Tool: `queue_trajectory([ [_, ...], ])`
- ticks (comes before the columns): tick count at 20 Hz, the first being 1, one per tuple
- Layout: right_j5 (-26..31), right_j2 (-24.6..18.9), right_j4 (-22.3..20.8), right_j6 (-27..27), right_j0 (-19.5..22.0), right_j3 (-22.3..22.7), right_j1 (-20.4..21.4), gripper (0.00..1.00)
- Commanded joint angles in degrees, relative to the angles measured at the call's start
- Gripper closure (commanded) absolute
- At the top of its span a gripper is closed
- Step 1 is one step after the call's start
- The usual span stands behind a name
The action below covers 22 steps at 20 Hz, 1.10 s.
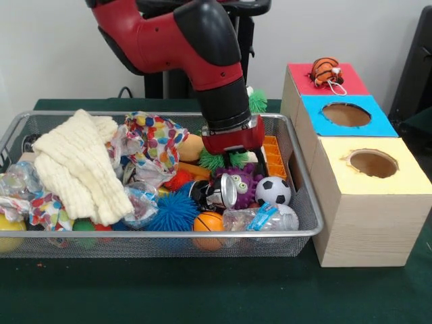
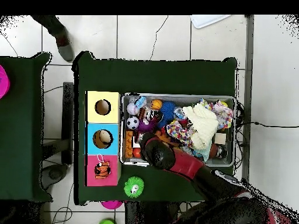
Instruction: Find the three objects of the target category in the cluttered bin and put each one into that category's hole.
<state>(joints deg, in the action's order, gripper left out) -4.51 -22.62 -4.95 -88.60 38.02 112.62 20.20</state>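
Arm reaches down into the wire bin (image 1: pixel 307 233), tool (image 1: pixel 233 160) buried among the toys near the green spiky ball (image 1: pixel 223 160); it's spread wide, but can't tell whether it's holding anything, clutter hides the tips; probably probing for a target. Candidates sit close by: soccer ball (image 1: pixel 273 191), small basketball (image 1: pixel 208 222), blue spiky ball (image 1: pixel 174 211); white knit cloth (image 1: pixel 81 165) covers the other end. Three boxes stand just beside the bin; striped toy (image 1: pixel 326 70) rests on the red box (image 1: pixel 351 82), blocking its hole. Tabletop (image 1: pixel 202 290) is dark green cloth; tiled floor (image 2: pixel 163 38) around.
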Motion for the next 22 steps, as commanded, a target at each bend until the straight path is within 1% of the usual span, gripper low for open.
queue_trajectory([
  [1, 5.0, 8.6, 1.8, -7.7, -9.9, -4.5, -0.6, 0.00],
  [3, 7.5, 14.3, 0.3, -4.7, -12.6, -7.1, 0.7, 0.00],
  [5, 9.5, 18.2, -0.7, -3.0, -14.0, -8.7, 1.8, 0.00],
  [8, 10.5, 21.8, -2.6, -0.6, -15.6, -11.5, 1.9, 0.00],
  [11, 7.8, 23.0, -4.2, -1.1, -15.8, -12.6, 1.3, 0.00],
  [12, 7.2, 23.5, -4.7, -1.6, -16.0, -13.0, 1.1, 1.00],
  [15, 6.0, 21.8, -6.5, -0.6, -14.4, -13.2, 1.3, 1.00],
  [16, 8.3, 21.5, -6.3, -0.1, -14.3, -13.8, 1.4, 1.00],
  [19, 10.8, 21.2, -7.0, 0.2, -13.9, -14.1, 2.2, 1.00],
  [22, 13.2, 21.5, -9.0, 1.4, -13.7, -14.1, 3.4, 1.00],
])
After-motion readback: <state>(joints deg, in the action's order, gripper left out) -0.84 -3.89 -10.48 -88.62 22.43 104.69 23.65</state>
